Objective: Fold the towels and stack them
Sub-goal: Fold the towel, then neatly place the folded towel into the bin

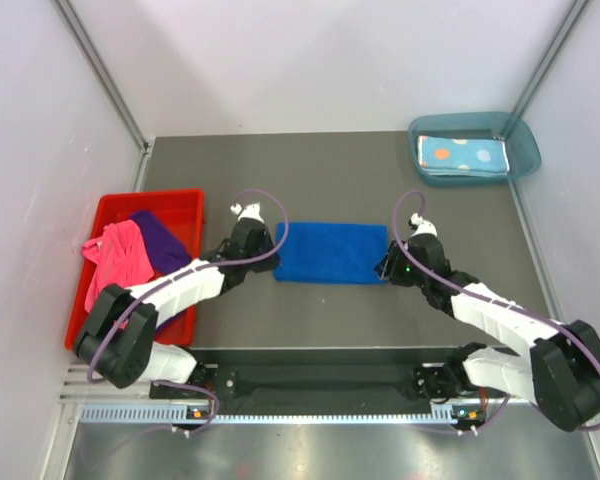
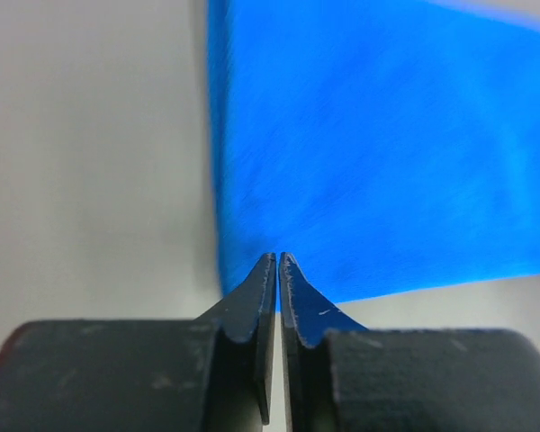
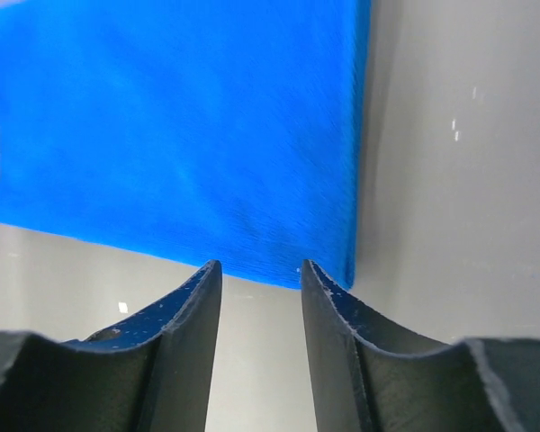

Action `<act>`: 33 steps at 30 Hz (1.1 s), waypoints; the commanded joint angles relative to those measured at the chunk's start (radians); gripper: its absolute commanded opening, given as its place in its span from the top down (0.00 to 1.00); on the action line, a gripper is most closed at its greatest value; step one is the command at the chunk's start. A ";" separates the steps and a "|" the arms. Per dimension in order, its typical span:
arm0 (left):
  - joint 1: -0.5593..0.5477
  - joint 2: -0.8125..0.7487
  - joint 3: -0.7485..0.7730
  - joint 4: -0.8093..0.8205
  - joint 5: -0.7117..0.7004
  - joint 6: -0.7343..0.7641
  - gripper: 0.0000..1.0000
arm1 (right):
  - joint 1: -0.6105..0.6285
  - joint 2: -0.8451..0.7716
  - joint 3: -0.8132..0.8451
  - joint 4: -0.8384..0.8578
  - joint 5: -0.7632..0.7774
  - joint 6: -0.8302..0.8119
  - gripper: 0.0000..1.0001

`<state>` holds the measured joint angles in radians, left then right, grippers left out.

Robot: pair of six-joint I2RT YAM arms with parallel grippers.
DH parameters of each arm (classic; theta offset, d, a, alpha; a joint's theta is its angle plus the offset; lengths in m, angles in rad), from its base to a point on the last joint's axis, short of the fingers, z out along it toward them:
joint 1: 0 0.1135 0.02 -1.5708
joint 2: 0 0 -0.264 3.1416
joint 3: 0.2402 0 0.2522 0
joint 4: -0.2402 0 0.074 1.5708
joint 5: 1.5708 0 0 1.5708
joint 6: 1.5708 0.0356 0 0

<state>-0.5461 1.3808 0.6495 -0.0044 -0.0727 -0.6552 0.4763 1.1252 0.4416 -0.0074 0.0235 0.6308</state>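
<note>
Step in hand: folding the royal blue towel (image 1: 332, 252) — a soft terry rectangle lying flat mid-table. At its near left corner the left gripper (image 2: 278, 256) is nearly shut; I cannot tell if cloth is caught. At the near right corner the right gripper (image 3: 259, 265) stands part open, empty. Next, I judge — move the left gripper in over the towel's left part, close the right at the right edge.

Top external: fixed high above the near edge, looking down and away over the whole table (image 1: 330, 180).
Left wrist: very close, at the left end of the royal blue towel (image 2: 369, 153).
Right wrist: equally close, at its right end.
Shared: that towel, seen in all three.
</note>
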 commanded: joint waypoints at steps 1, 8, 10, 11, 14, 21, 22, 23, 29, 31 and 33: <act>-0.005 -0.060 0.128 -0.118 -0.038 0.066 0.88 | -0.018 -0.073 0.081 -0.069 0.010 -0.036 0.59; -0.029 -0.008 0.220 -0.059 0.066 0.083 0.85 | -0.103 -0.032 0.163 -0.091 0.015 -0.100 0.55; -0.063 0.049 0.240 -0.028 0.098 0.081 0.85 | -0.131 0.016 0.186 -0.077 -0.011 -0.117 0.54; -0.075 0.069 0.245 -0.008 0.106 0.081 0.85 | -0.154 0.033 0.193 -0.069 -0.019 -0.121 0.54; -0.106 0.156 0.254 0.061 0.108 0.065 0.85 | -0.188 0.123 0.227 -0.051 -0.057 -0.141 0.52; -0.143 0.323 0.210 0.162 0.123 0.023 0.87 | -0.200 0.272 0.230 0.021 -0.094 -0.169 0.47; -0.149 0.337 0.205 0.175 0.123 0.020 0.87 | -0.200 0.284 0.232 0.032 -0.094 -0.172 0.46; -0.152 0.349 0.205 0.175 0.123 0.016 0.87 | -0.200 0.307 0.232 0.035 -0.094 -0.174 0.46; -0.163 0.412 0.213 0.143 0.105 0.005 0.90 | -0.196 0.372 0.233 0.053 -0.091 -0.178 0.45; -0.167 0.412 0.213 0.130 0.091 0.003 0.90 | -0.185 0.383 0.238 0.058 -0.086 -0.178 0.44; -0.166 0.411 0.216 0.104 0.085 0.005 0.91 | -0.179 0.401 0.249 0.055 -0.082 -0.181 0.43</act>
<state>-0.6983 1.7458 0.8623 0.1234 0.0322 -0.6426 0.2871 1.4933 0.6559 0.0288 -0.0631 0.4706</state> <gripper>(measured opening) 0.097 0.562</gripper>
